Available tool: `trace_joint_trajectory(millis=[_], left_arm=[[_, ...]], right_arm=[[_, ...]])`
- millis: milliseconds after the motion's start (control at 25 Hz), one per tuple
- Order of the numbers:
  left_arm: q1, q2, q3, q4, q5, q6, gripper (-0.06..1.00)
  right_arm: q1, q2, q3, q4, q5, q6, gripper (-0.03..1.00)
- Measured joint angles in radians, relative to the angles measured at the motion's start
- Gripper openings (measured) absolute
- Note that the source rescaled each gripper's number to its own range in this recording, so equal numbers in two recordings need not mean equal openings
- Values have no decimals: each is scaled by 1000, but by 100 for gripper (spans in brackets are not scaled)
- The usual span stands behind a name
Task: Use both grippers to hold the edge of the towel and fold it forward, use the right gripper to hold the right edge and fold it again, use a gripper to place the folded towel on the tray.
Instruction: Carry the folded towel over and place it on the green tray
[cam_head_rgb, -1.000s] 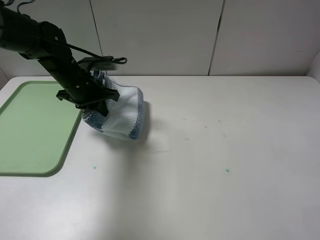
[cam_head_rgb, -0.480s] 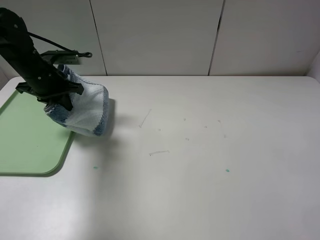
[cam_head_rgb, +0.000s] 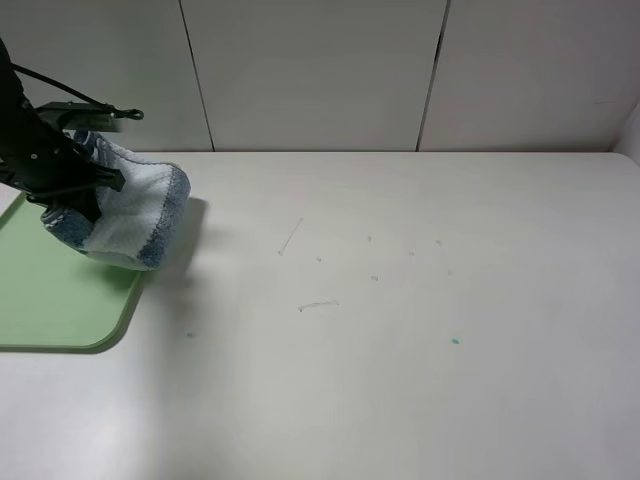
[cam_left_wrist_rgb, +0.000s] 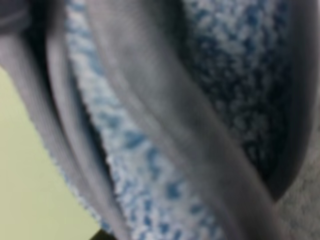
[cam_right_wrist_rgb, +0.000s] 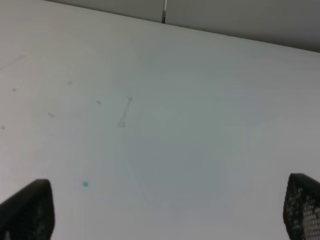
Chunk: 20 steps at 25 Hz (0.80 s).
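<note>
Item: folded towel, pinched in the left gripper, carried leftward from mid-table to hang over the tray edge, release pending; right gripper spread wide, empty, above bare table.

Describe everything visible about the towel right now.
The towel is a soft, nubbly cloth with pale white and blue-grey stripes, bunched into a folded bundle. It hangs off the table, gripped by the left gripper, whose black arm covers its left part. It sits over the right edge of the light-green tray, partly above the white table. The left wrist view, blurred, shows grey piping running across its blue-flecked weave. Whether its underside touches the tray cannot be told.
</note>
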Motion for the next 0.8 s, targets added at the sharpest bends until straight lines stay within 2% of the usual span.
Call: trace_joint_trajectory(millis=[360,800], left_arm=[[52,0,0,77,-54,0,18],[87,0,1,92,-101,0,18]], right_arm=[[0,0,0,0,-1,0,100],[0,0,0,0,-1,0,100]])
